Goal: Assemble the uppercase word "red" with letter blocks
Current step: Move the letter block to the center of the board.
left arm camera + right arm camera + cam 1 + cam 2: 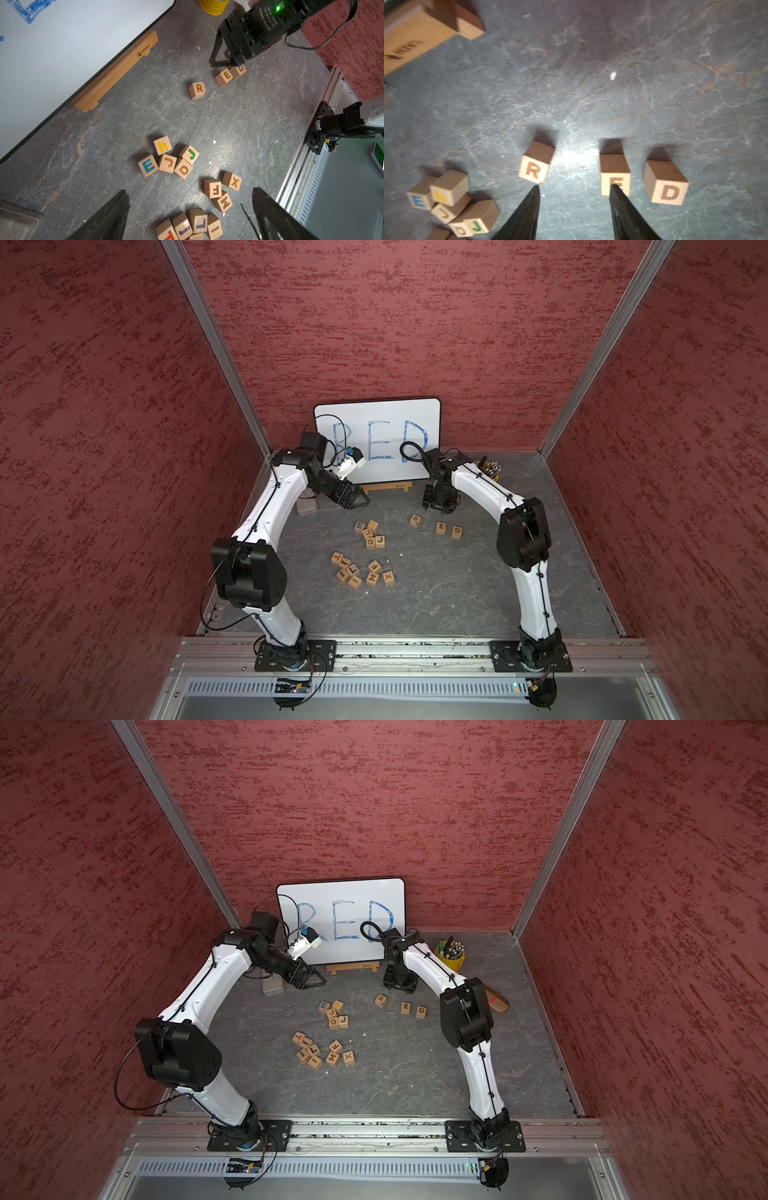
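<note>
Letter blocks (441, 527), three pale wooden cubes printed with an orange-red R (534, 169), E (615, 176) and D (668, 191), stand in reading order on the grey tabletop (612, 104) beneath the right jaws. These hang partly parted and empty, with R at one tip, E at the other and D just outside. R sits skewed and apart, so it probably needs a nudge. Left jaws gape wide, empty, well away. Yellow plastic cup (451, 959) holds pens.
</note>
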You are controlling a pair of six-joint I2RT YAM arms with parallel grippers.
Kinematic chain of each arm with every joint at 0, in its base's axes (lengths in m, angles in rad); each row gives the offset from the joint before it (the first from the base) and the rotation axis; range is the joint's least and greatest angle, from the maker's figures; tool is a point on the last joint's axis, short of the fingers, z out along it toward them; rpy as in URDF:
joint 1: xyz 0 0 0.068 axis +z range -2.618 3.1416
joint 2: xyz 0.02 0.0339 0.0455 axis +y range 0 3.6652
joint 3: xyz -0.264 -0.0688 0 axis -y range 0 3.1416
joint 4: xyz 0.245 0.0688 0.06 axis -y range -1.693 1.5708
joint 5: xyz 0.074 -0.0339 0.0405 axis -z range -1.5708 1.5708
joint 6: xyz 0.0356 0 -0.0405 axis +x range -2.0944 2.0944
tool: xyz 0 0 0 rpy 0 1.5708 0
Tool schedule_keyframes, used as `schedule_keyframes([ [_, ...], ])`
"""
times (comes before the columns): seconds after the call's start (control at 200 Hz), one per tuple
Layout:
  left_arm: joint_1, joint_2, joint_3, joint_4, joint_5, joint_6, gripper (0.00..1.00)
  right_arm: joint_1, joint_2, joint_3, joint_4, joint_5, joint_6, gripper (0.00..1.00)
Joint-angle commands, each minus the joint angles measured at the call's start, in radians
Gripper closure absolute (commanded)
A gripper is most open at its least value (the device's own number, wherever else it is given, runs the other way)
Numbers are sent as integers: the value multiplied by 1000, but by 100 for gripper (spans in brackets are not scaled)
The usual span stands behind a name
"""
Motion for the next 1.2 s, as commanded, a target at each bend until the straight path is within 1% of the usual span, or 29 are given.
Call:
schedule_keyframes([
  [0.0,2,-34,4,5,15,15,1,28,77,78,-51,-45,29,44],
  [0.17,5,-50,-16,12,9,22,0,38,146,160,-83,-63,32,43],
  [0.521,10,-60,-31,16,23,25,0,51,178,160,-87,-66,33,43],
  [0.862,9,-68,-42,22,24,26,0,57,207,159,-53,-104,48,43],
  [1.192,9,-72,-43,24,30,25,0,60,224,156,-40,-99,47,44],
])
